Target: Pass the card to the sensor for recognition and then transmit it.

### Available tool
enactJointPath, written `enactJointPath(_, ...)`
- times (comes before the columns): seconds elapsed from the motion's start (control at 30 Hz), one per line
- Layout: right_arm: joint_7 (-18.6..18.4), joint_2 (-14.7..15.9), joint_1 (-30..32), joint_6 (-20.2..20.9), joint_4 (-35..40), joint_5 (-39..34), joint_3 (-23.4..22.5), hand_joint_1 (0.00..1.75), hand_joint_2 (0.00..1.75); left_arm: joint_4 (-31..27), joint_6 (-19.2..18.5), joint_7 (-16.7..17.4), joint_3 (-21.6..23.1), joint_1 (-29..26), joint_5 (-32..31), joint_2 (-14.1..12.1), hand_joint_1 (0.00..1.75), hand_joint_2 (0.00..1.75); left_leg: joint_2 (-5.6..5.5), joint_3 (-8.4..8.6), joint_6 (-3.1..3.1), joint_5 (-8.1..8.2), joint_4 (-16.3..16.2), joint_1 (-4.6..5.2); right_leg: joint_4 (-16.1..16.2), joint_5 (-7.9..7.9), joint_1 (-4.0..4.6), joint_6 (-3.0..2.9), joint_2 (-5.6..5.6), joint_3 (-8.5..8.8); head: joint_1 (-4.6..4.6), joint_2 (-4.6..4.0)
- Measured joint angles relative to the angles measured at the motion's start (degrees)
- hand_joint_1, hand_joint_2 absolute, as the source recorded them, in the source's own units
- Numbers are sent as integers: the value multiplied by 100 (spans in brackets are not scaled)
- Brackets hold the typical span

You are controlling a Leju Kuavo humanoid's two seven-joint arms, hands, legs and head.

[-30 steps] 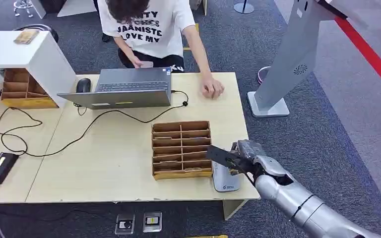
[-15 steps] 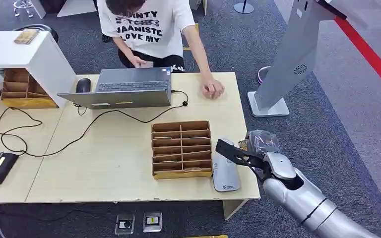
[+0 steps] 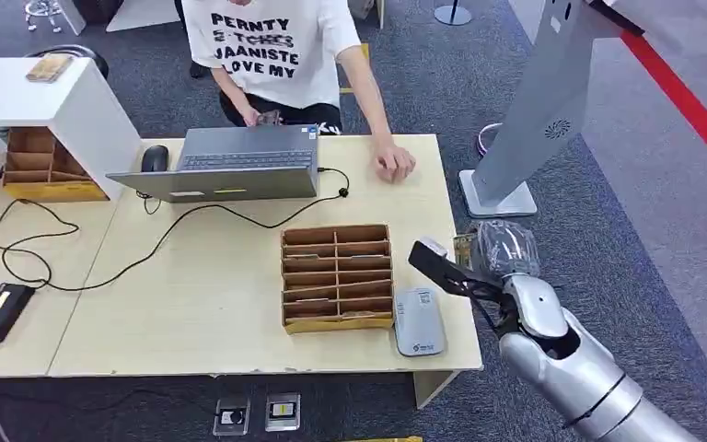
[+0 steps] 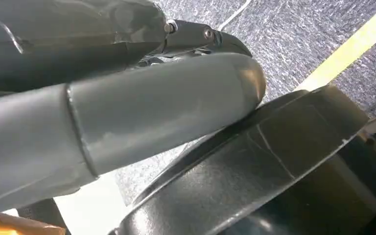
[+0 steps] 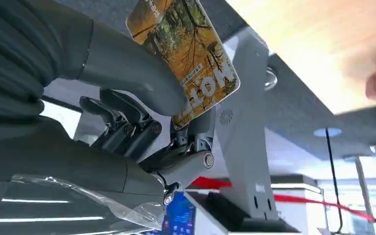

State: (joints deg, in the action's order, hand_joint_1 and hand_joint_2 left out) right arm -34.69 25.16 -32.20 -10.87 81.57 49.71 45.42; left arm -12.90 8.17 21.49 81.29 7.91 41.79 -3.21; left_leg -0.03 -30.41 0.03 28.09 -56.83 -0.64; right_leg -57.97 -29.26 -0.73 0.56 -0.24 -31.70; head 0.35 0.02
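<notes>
Beside the wooden table (image 3: pixel 239 304), the robot's right hand (image 3: pixel 492 272) pinches a card (image 5: pixel 186 58) near the sensor (image 3: pixel 420 321).

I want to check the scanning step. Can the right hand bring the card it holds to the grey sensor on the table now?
Probably yes. The right hand pinches the card just beyond the table's edge, close to the sensor. Nothing stands between them; the wooden organizer sits on the sensor's far side.

table (image 3: pixel 221 304); laptop (image 3: pixel 230 161); divided tray (image 3: pixel 336 276); sensor (image 3: pixel 419 320); mouse (image 3: pixel 155 158)
</notes>
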Motion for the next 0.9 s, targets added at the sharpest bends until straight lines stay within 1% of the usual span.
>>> enactJointPath(0.2, 155, -9, 183, -373, 543, 548, -229, 175, 175, 0, 17, 2, -2, 0, 11, 13, 0, 0, -1, -2, 0, 0, 0, 0, 0, 0, 0, 0, -1, 0, -2, 2)
enactJointPath(0.33, 258, -46, 272, -562, 830, 710, -299, 175, 175, 0, 42, 2, -4, 1, 17, 15, 0, 0, 0, -2, 0, 0, 0, 0, 0, 0, 0, 0, 0, 0, -2, 2)
enactJointPath(0.4, 395, -85, 333, -812, 983, 847, -315, 175, 175, 0, 44, 2, -4, 1, 9, 24, 0, 0, -1, -2, 0, 0, 0, 0, 0, 0, 0, 0, -1, 0, -2, 2)
enactJointPath(0.47, 610, -155, 392, -1201, 1130, 1036, -315, 175, 175, 0, 44, 2, -4, 2, -7, 31, 0, 0, -1, -2, 0, 0, 0, 0, 0, 0, 0, 0, -1, 0, -2, 2)
enactJointPath(0.57, 962, -315, 426, -1801, 1362, 1263, -310, 175, 175, 0, 37, 2, -4, 5, -44, 37, 0, 0, 0, -2, 0, 0, 1, 0, 0, 0, 0, 0, 1, 0, -4, 2)
enactJointPath(0.63, 1143, -435, 421, -2047, 1455, 1267, -308, 175, 175, 0, 17, 2, -4, 9, -66, 46, 0, 0, 0, -2, 0, 0, 1, 0, 0, 0, 1, 0, -1, 1, -2, 2)
enactJointPath(0.7, 1288, -527, 397, -2157, 1506, 1241, -301, 175, 175, 0, 7, 2, -4, 10, -83, 52, 0, 0, 0, -3, 0, 0, 1, 0, 0, 0, 1, 0, -3, 2, 0, 2)
enactJointPath(0.9, 1499, -821, 194, -2179, 1534, 1136, -269, 175, 175, 0, -6, 2, -2, 14, -144, 59, 0, 0, -1, -5, 1, -1, 0, 0, 0, 1, 0, 1, -2, 3, -2, 2)
